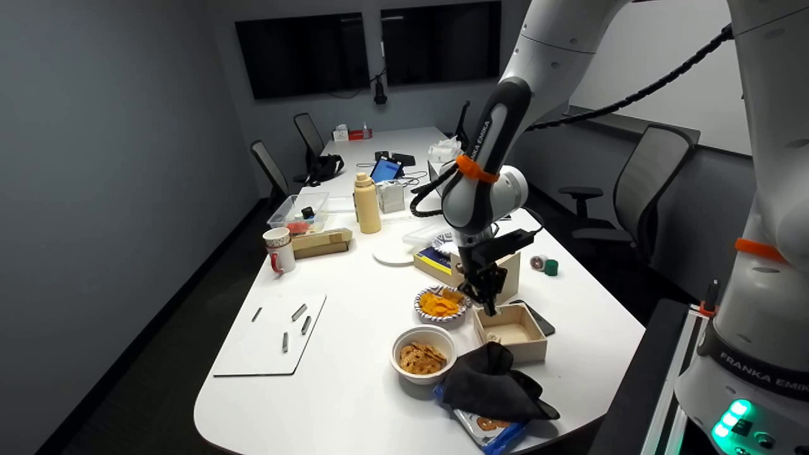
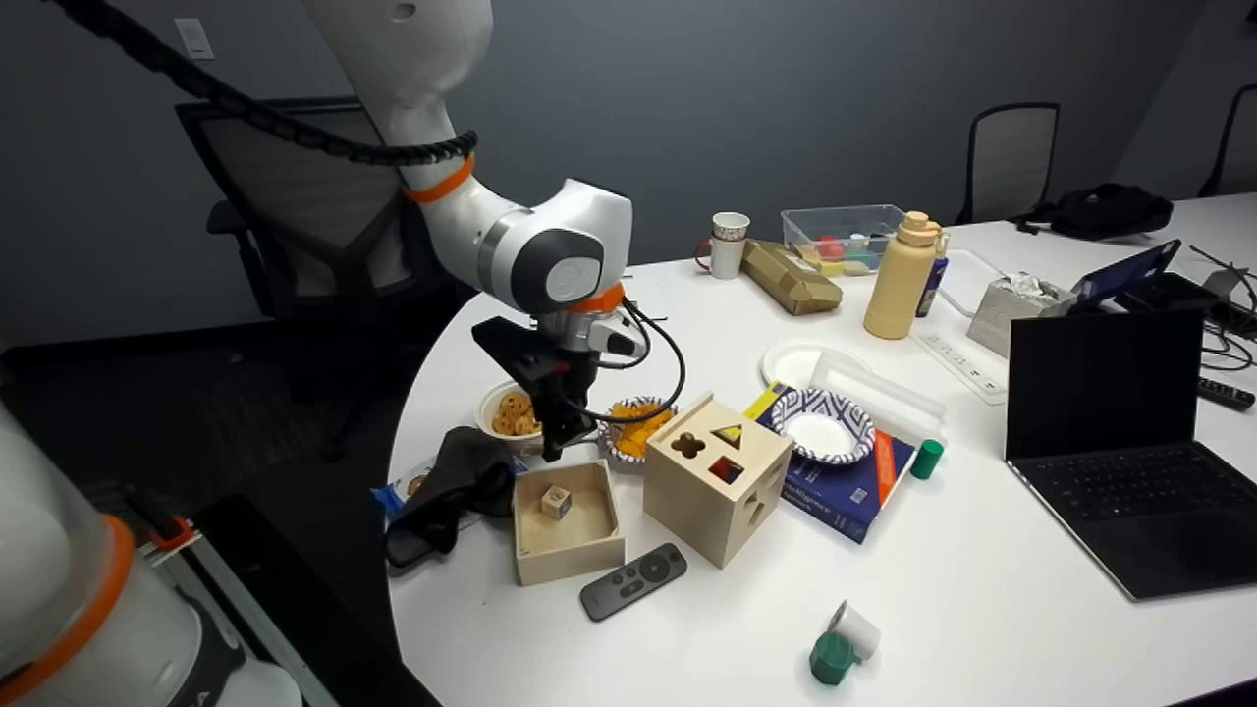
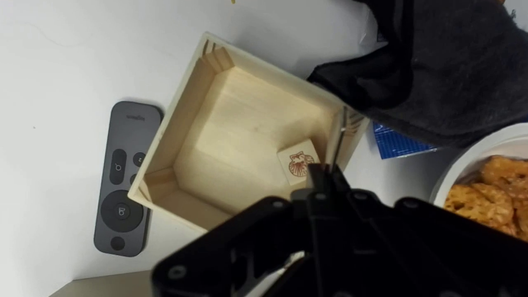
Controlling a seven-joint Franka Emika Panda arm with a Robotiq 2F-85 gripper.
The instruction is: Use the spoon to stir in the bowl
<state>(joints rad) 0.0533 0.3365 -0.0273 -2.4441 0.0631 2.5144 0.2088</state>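
Note:
The bowl [image 1: 424, 315] has a dark patterned rim and holds bright orange pieces. It stands beside the open wooden box in both exterior views [image 2: 611, 447] and is out of the wrist view. My gripper [image 3: 326, 170] is shut on a thin metal handle, the spoon [image 3: 340, 134], which points away from the fingers over the wooden box's edge. The gripper is above the rim of the wooden box, beside the bowl and apart from it, in both exterior views [image 1: 491, 309] [image 2: 553, 452]. The spoon's head cannot be made out.
A white bowl [image 1: 397, 365] of yellow-brown pieces stands in front of the orange one. The wooden box [image 2: 570, 567] holds a small cube [image 3: 298, 161]. A dark cloth [image 1: 486, 385], a remote [image 3: 128, 177], a shape-sorter box [image 2: 702, 501] and a book [image 2: 825, 501] lie close by.

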